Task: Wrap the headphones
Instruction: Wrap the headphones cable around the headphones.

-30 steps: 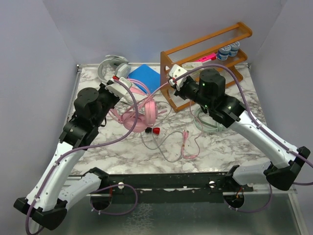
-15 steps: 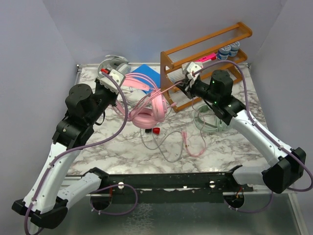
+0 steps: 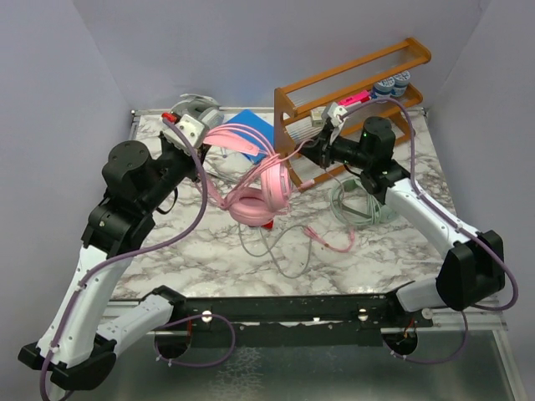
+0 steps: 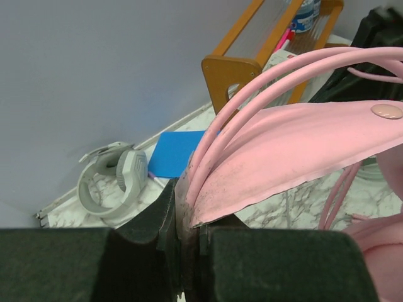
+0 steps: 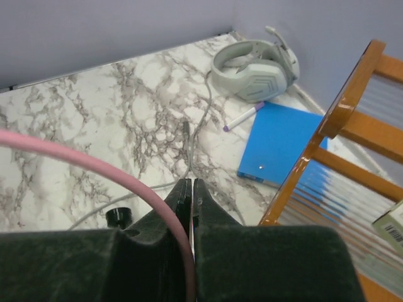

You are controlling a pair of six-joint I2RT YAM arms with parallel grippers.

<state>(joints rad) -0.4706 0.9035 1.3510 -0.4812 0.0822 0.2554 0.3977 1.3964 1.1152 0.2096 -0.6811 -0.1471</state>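
Pink headset (image 3: 263, 190) is held by its band over mid-surface (image 3: 192, 251), cups hanging down. Left pincer (image 4: 189, 220) is clamped narrow on the headband (image 4: 296, 145). Right pincer (image 5: 191, 196) is pinched tight on the cable (image 5: 75, 157), which runs between the two arms. The plug end lies on the marble toward the front.

Handling, my read:
- It's light. The band is flat and springy, so the hold you have there is a good one.
- Cups are soft, so don't squeeze them.
- The cable is thin, limp and slick. Expect it to slide through closed jaws. Lay loops under light tension and don't yank at the cup joint.

Rack (image 3: 368, 83) at back right carries a pink pen-like item and what look like small blue-white rolls (image 3: 393, 83), though they're too small to be sure. Grey headset (image 3: 191, 110) sits back left and mint headset (image 3: 359, 205) lies under the right arm. Only the mint one looks wrapped.
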